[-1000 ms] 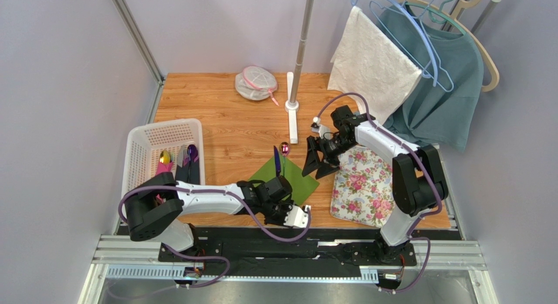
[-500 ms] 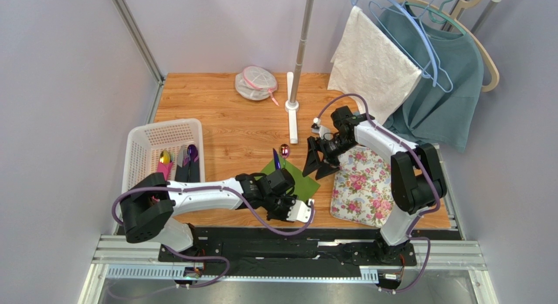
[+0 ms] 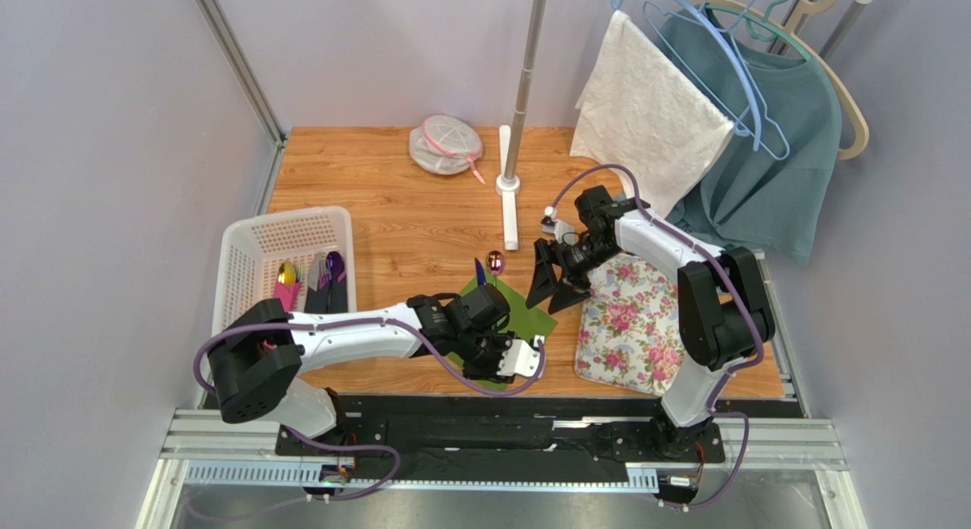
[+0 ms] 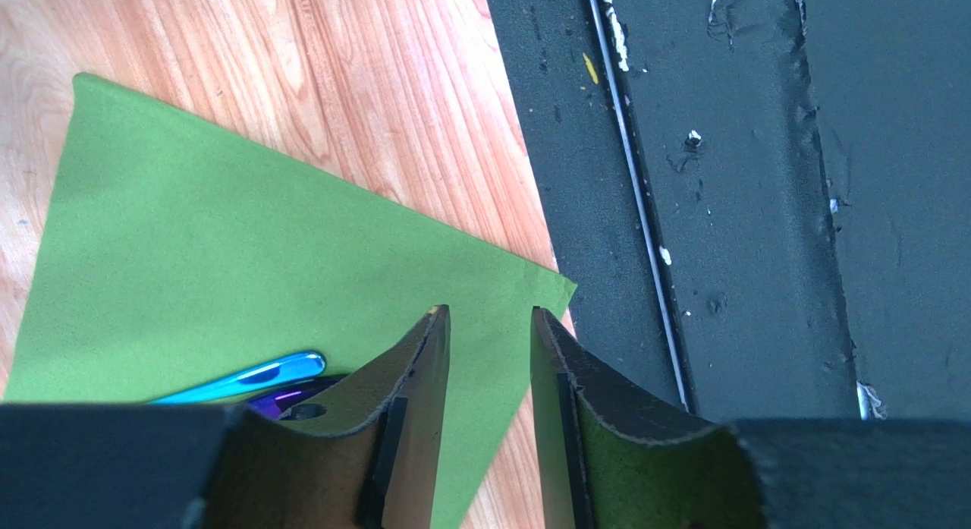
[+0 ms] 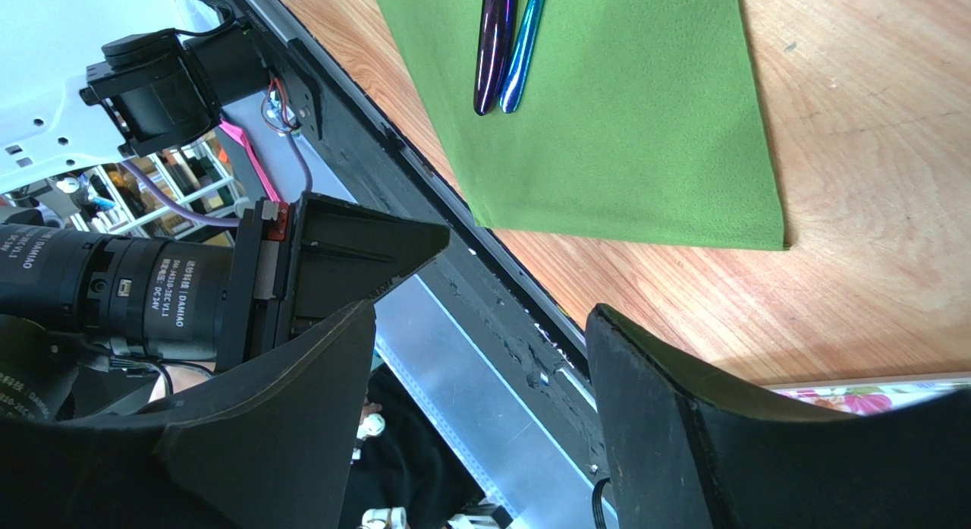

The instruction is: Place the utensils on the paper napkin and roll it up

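The paper napkin lies toward six o'clock on the bench, one corner reaching the near edge. The utensils rest across it, heads toward twelve. The left gripper hangs over that near corner, jaws slightly apart and holding nothing. The right gripper hovers at two o'clock of the sheet, wide open and empty. The sheet looks thin, limp and easily torn, so pinch a free corner. The stiff, glossy utensils may roll.

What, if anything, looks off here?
The green napkin lies diamond-wise, its near corner reaching the black strip at the edge of the table. The utensils on it poke past its far corner: the reddish spoon head sits over bare wood.
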Robot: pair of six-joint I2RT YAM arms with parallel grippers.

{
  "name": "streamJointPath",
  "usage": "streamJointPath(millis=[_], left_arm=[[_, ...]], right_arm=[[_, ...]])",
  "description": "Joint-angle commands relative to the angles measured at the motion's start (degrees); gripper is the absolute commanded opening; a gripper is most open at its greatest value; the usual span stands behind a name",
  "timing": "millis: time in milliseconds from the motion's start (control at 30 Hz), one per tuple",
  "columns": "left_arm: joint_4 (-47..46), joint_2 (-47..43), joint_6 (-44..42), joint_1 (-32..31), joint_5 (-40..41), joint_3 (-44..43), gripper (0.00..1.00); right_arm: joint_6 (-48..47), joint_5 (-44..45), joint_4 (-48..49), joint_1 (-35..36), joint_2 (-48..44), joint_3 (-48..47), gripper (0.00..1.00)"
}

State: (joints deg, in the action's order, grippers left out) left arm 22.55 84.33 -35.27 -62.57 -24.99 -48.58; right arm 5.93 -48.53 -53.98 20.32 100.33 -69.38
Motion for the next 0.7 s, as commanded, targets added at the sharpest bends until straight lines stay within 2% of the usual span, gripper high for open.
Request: streamJointPath(millis=[0,200,667], left_arm=[[-1.80,-0.49,-0.59,-2.12,0.81,0.67,0.41],[-3.73,0.12,-0.07,-6.16,4.50,2.26,0.35],[-8.65,1.27,0.81,-10.03,10.93,6.21,0.39]], right_arm=[[-0.48,-0.95,0.27,-0.19,0.39,-1.37,0.71],[-0.57,-0.69,0.36,-0.28,0.48,-1.10,0.71],[0.04,-0.07,0.27,-0.72,1.44,-1.45,0.71]])
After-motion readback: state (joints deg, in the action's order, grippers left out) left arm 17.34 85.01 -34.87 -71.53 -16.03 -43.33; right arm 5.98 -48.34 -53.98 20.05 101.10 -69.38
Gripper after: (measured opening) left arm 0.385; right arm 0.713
